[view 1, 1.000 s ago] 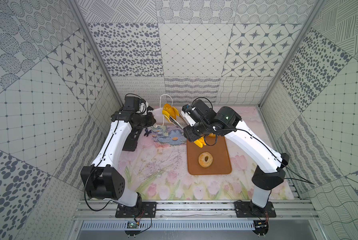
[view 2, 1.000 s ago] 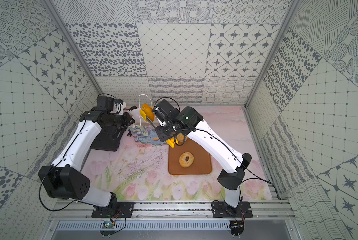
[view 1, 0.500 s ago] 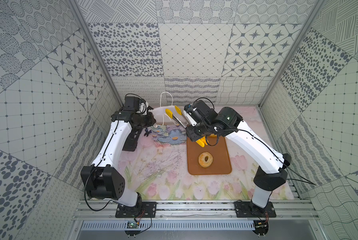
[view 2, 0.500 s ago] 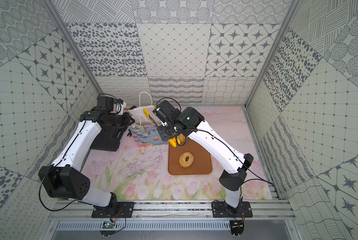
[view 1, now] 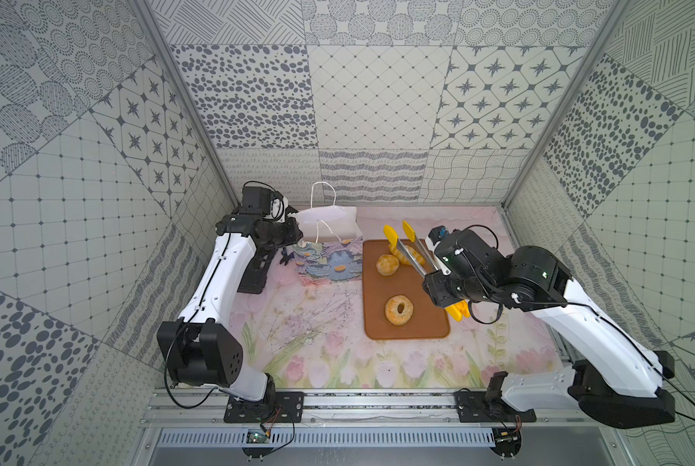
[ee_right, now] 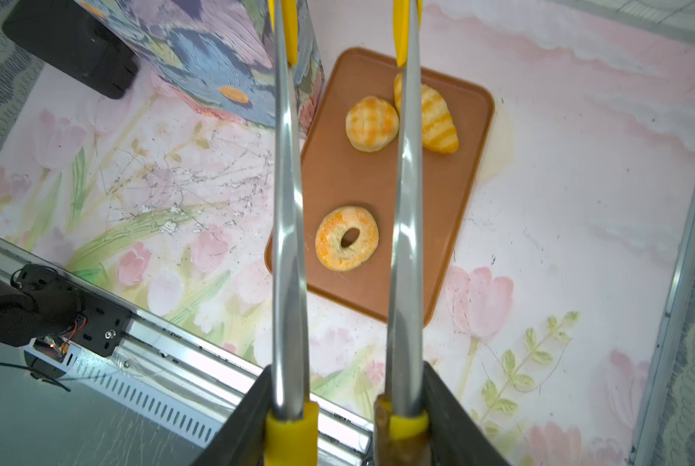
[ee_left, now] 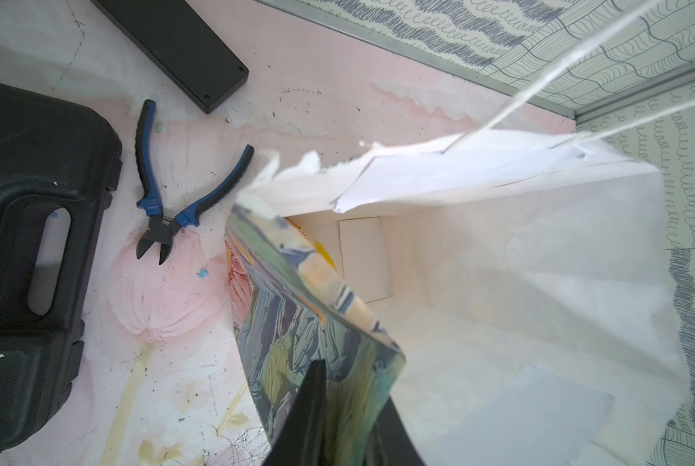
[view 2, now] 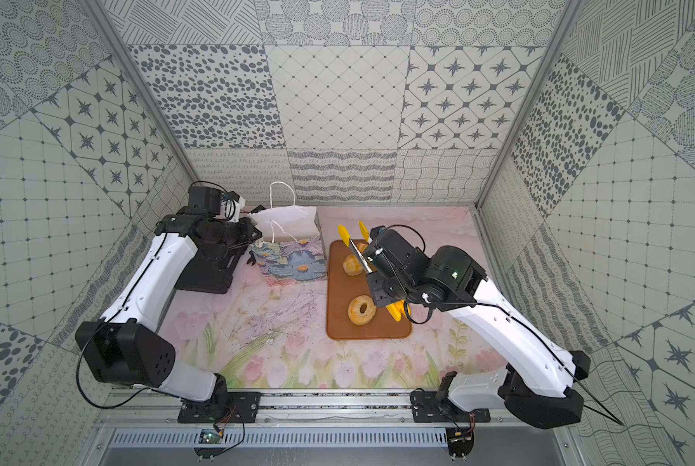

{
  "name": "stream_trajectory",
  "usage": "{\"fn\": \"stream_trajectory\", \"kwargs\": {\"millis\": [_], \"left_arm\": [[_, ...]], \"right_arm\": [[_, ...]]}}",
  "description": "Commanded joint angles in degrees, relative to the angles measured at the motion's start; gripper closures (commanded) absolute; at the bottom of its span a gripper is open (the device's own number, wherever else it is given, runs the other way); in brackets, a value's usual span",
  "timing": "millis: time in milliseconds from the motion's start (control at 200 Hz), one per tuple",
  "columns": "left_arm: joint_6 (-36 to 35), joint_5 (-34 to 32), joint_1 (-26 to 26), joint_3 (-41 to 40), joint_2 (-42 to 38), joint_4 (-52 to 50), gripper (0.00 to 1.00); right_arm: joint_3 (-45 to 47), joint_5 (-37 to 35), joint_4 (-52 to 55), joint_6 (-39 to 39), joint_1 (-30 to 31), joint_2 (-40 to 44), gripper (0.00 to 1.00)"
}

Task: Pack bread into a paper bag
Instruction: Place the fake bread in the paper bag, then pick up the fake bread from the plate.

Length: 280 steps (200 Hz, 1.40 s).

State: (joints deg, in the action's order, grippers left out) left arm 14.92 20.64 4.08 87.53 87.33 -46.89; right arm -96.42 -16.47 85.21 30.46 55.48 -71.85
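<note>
Right end effector (ee_right: 348, 421) is clamped on the tongs (ee_right: 287, 242), whose tips are apart and empty over the bread (ee_right: 372, 123) on the tray (ee_right: 362, 177) (three pieces there). Left end effector (ee_left: 354, 395) is closed on the front wall of the paper bag (ee_left: 321, 335), presumably to hold its mouth open beside the tray.

Can't ID yellow sliver (ee_left: 322, 251) in paper bag (ee_left: 499, 282), mostly behind front wall. Loses tongs (ee_right: 287, 201) tips past edge in rt wrist view; hides part of striped loaf (ee_right: 438, 121) behind one arm.
</note>
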Motion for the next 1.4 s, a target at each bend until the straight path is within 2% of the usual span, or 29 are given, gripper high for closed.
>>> {"fn": "stream_trajectory", "kwargs": {"millis": [0,200,345,600,936,1396], "left_arm": [[-0.15,1.02,0.02,0.97,0.39,0.15,0.82],[-0.06,1.28,0.05,0.98,0.59,0.22,0.81],[-0.04,1.32,0.08,1.20,0.97,0.16,0.81],[-0.33,0.98,0.06,0.99,0.82,-0.13,0.81],[-0.49,0.72,0.08,0.28,0.41,-0.11,0.81],[-0.42,0.89,0.06,0.02,0.57,-0.23,0.81]], "right_arm": [[7.81,1.78,-0.22,5.96,0.15,4.49,0.46],[19.25,3.13,-0.28,9.94,0.15,10.46,0.43],[24.07,5.25,-2.84,10.86,0.24,11.13,0.41],[28.32,8.67,-6.58,10.55,0.35,10.59,0.37],[32.25,14.11,-13.88,9.90,0.67,6.07,0.37],[35.68,16.33,-19.56,9.49,1.39,1.96,0.38]]}}
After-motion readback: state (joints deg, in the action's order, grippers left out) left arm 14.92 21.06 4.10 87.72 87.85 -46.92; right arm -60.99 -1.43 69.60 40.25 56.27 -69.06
